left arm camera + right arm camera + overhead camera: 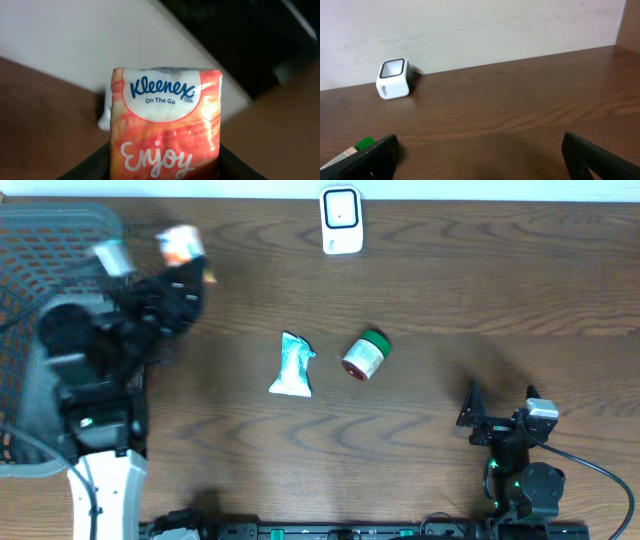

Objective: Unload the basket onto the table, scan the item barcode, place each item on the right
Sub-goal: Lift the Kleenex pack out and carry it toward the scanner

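Finds Kleenex pack (pixel 165 125) clamped in left gripper (pixel 183 272) — scanner (pixel 341 220) well to its right (far table (pixel 450 300) edge); right gripper (pixel 480 155) nearer, jaws apart.

I work at what looks like a lab bench mocked up as a shop checkout: wooden table (pixel 450 300), white scanner (pixel 341 220), mesh basket (pixel 40 230), bare wall (pixel 470 25).

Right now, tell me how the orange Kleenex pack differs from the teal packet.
The orange Kleenex pack is orange and white; the teal packet is teal and white. The Kleenex pack is gripped in the left pincer; the teal packet lies free on the table. The pack is at the far left, the packet mid-table beside the green-lidded jar. Both look like soft packs.
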Controlling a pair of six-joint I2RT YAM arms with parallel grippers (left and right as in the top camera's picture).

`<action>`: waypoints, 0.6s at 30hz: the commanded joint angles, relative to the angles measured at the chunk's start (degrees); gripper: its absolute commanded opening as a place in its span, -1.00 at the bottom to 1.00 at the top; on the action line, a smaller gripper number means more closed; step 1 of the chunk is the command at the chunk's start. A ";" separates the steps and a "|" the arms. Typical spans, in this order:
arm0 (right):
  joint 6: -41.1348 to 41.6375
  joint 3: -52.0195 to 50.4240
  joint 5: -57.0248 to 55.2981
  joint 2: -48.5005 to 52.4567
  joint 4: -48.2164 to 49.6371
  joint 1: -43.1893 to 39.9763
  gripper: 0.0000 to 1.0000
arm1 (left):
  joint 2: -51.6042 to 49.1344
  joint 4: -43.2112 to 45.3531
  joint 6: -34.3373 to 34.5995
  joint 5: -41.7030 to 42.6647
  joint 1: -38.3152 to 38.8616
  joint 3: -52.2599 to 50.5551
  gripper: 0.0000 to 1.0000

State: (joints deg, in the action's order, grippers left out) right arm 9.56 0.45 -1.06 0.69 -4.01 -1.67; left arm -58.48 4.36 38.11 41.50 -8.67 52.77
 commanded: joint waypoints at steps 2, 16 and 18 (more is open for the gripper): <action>-0.85 -0.13 -0.31 -0.37 -0.09 0.55 0.98 | -3.37 -3.89 -6.62 -8.66 11.32 0.76 0.09; -0.85 -0.13 -0.31 -0.37 -0.09 0.55 0.98 | -24.52 -4.48 -10.08 -22.62 34.75 0.76 0.10; -0.85 -0.13 -0.31 -0.37 -0.09 0.55 0.98 | -29.22 -3.63 -10.69 -23.67 37.31 0.76 0.09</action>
State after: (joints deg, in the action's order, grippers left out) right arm 9.56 0.45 -1.06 0.69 -4.03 -1.67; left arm -83.26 -0.27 29.47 22.02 26.11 52.77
